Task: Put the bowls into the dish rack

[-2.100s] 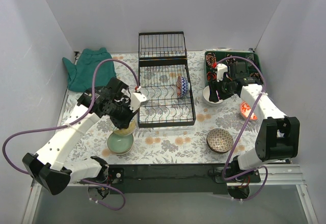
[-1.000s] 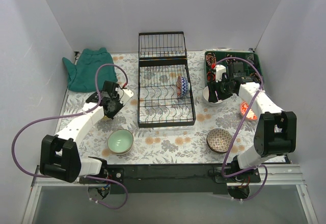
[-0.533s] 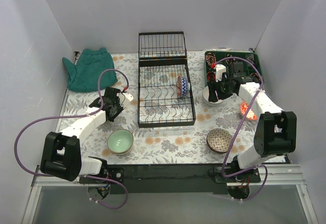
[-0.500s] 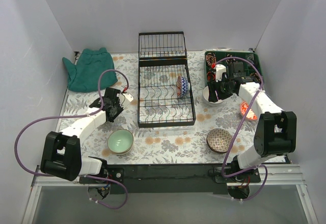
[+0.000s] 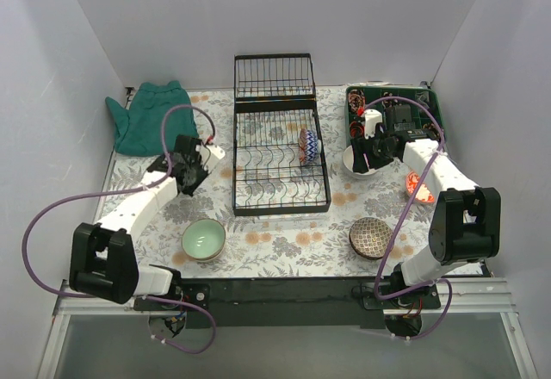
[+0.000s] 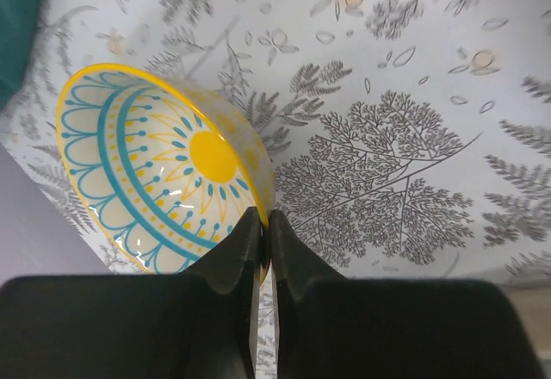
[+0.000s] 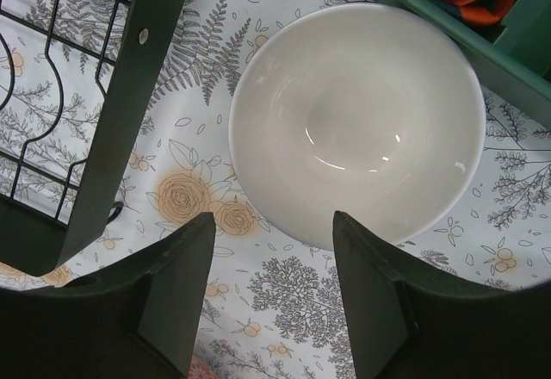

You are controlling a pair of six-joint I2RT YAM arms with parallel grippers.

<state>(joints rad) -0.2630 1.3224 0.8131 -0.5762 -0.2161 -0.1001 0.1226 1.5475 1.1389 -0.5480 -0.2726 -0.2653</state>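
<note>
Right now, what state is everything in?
left gripper, shut on rim of yellow bowl
yellow bowl, tilted
right gripper, open above white bowl
white bowl, upright, empty
blue-patterned bowl, on edge in dish rack
pale green bowl, upright, empty
dark patterned bowl, not loaded
red-orange bowl, partly hidden

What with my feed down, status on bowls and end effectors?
Left end effector shut on yellow bowl rim. Right end effector open over white bowl. Blue bowl in rack. Path clear.

White-shelled arms (image 5: pixel 138 207) with black joints (image 5: pixel 95 263), looping purple cables (image 5: pixel 181 107), and a dark-fingered right hand (image 7: pixel 273 220).
</note>
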